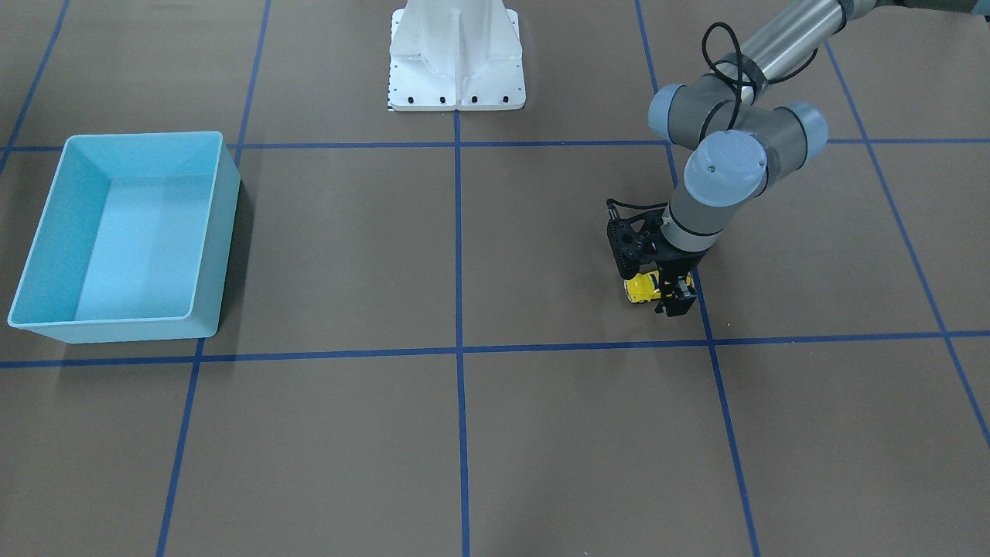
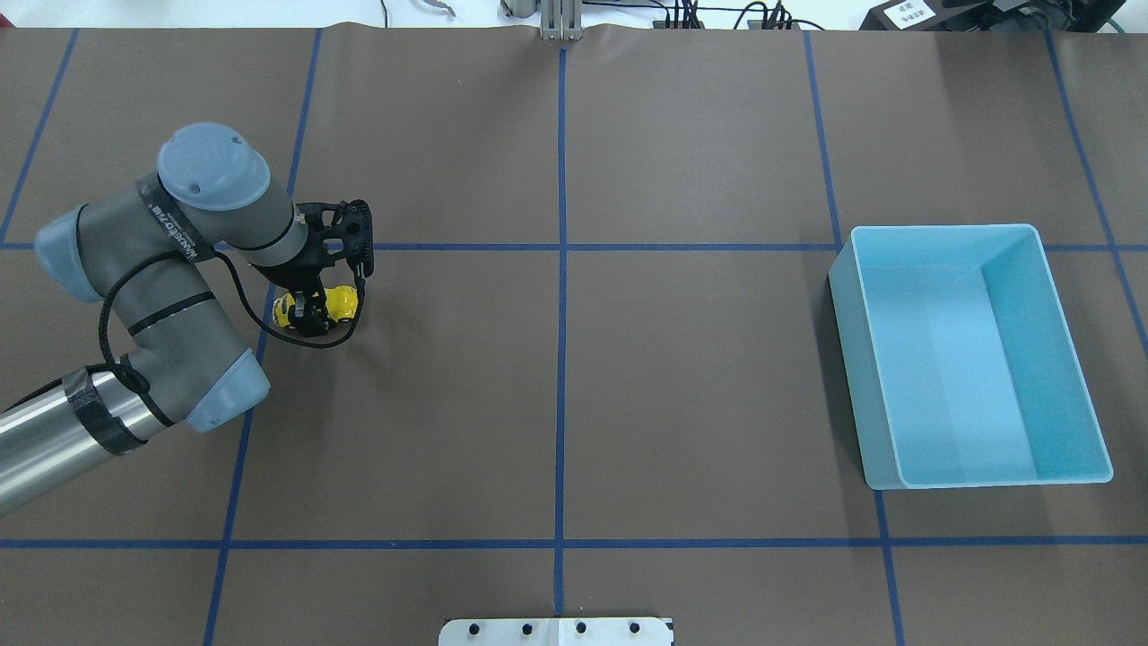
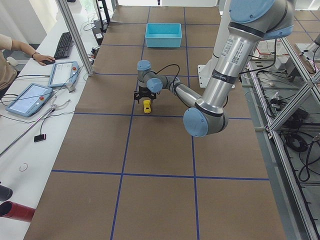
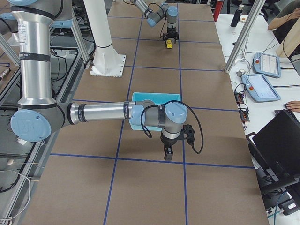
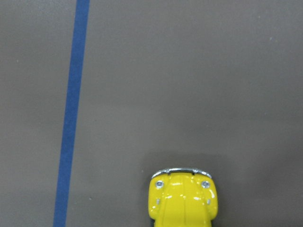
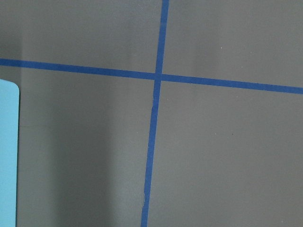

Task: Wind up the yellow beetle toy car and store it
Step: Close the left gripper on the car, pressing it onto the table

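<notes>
Here's the table [image 2: 628,404], brown and wide, cut into big squares by blue tape lines [image 2: 561,359]. My left arm [image 2: 170,296] sweeps in from 8 o'clock on the overhead view and bends down over the table's left half. My right arm [image 4: 98,112] shows only from the camera at the table's end, stretched out low and level above the surface.

Over at 3 o'clock on the overhead view sits the blue bin [image 2: 850,377], open-topped, nothing showing inside it, well apart from the left arm's work. One pale corner of it peeks in at 9 o'clock in the right wrist camera.

Now the pincers. My right pincer [image 4: 168,154] hangs pointing down with the bin at its 12 o'clock in that side view, and I cannot tell whether its fingers are spread or closed. My left pincer [image 2: 311,316] points straight down at 9 o'clock from the table's centre, starting to close on the yellow beetle toy car [image 2: 339,302], black fingers on either side of its body with yellow showing past both.

The car is down at the table, just on the 3 o'clock side of a blue tape line. In my left wrist camera its rounded bonnet, two small headlights and silvery bumper poke up from 6 o'clock.
</notes>
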Robot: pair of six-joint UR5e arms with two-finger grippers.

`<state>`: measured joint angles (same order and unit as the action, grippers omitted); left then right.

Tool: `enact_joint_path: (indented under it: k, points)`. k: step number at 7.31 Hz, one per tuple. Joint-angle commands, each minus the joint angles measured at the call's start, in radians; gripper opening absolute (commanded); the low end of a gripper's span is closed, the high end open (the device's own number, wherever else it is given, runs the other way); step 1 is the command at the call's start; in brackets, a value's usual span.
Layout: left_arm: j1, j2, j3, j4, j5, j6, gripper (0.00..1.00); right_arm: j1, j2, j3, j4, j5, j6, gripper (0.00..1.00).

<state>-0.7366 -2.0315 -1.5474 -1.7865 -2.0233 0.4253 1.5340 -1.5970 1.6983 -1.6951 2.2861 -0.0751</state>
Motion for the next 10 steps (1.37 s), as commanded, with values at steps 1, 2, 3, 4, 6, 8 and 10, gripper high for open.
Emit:
enact_joint_path:
  k: [1,2,3,4,6,8,10]
  points:
    - [0.002,-0.015,0.035,-0.014,-0.006,-0.002,0.9,0.0,0.002,0.0,0.0,-0.001,0.0,1.0]
    - [0.005,-0.016,0.035,-0.014,-0.006,-0.002,0.88,0.0,0.002,0.0,0.0,-0.001,0.0,1.0]
    - [0.009,-0.016,0.035,-0.014,-0.006,-0.002,0.78,0.0,0.002,0.0,0.0,-0.001,0.0,1.0]
    - [0.011,-0.016,0.033,-0.014,-0.006,-0.002,0.61,0.0,0.002,0.0,0.0,-0.001,0.0,1.0]
    - [0.013,-0.016,0.033,-0.013,-0.011,-0.003,0.33,0.0,0.002,0.0,0.0,-0.001,0.0,1.0]
    - [0.01,-0.013,0.007,-0.013,-0.017,0.006,0.05,0.0,0.003,0.0,0.0,-0.001,0.0,1.0]
    - [0.005,0.01,-0.081,-0.011,-0.018,0.026,0.03,0.0,0.003,0.0,0.0,-0.001,0.0,1.0]
